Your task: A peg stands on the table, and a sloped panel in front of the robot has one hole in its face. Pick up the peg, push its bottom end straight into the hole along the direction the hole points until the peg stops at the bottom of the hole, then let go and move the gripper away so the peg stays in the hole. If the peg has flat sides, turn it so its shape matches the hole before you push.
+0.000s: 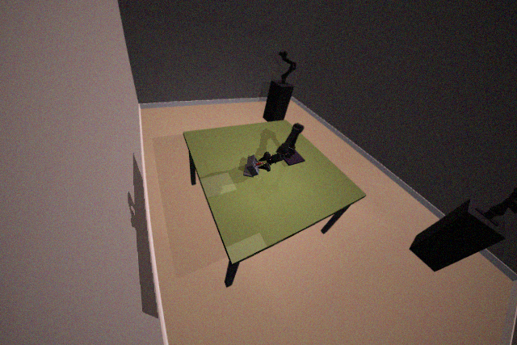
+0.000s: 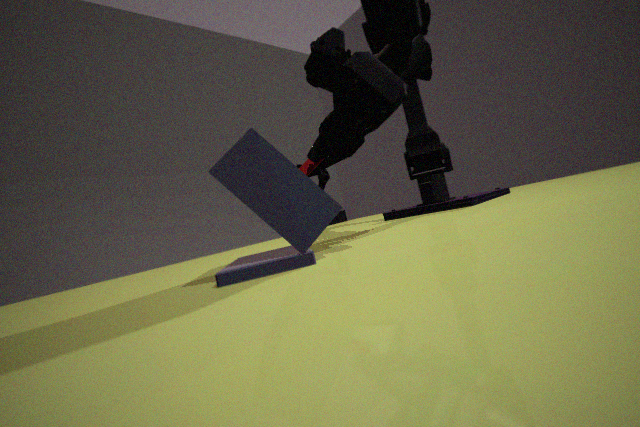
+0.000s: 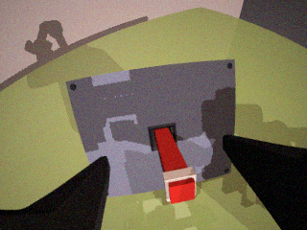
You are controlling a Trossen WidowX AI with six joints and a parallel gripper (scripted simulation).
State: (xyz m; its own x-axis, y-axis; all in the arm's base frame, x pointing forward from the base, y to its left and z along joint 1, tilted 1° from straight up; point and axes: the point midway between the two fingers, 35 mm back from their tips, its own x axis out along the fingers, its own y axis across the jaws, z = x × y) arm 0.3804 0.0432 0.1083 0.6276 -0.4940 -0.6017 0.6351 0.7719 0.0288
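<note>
One peg (image 1: 258, 164) (image 2: 307, 167) (image 3: 171, 152) stood in the panel (image 1: 252, 166) (image 2: 276, 189) (image 3: 139, 103); the arm (image 1: 287, 148) (image 2: 356, 102) slanted down, its gripper (image 1: 265, 161) (image 2: 316, 170) (image 3: 168, 152) spread wide around it.

Two pedestals (image 1: 277, 101) (image 1: 455, 237) flank the table (carrying arms, apparently).

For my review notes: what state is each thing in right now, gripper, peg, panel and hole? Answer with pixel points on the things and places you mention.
Gripper (image 1: 264, 161) (image 3: 168, 152): open, fingers wide on either side of the peg, touching neither side.
Peg (image 2: 307, 167) (image 3: 170, 152): one end in the hole, the rest sticking out; whether it has bottomed out, cannot tell.
Panel (image 2: 273, 189) (image 3: 115, 105): sloped, standing on its base (image 2: 266, 268).
Hole (image 3: 152, 139): occupied by the peg.
</note>
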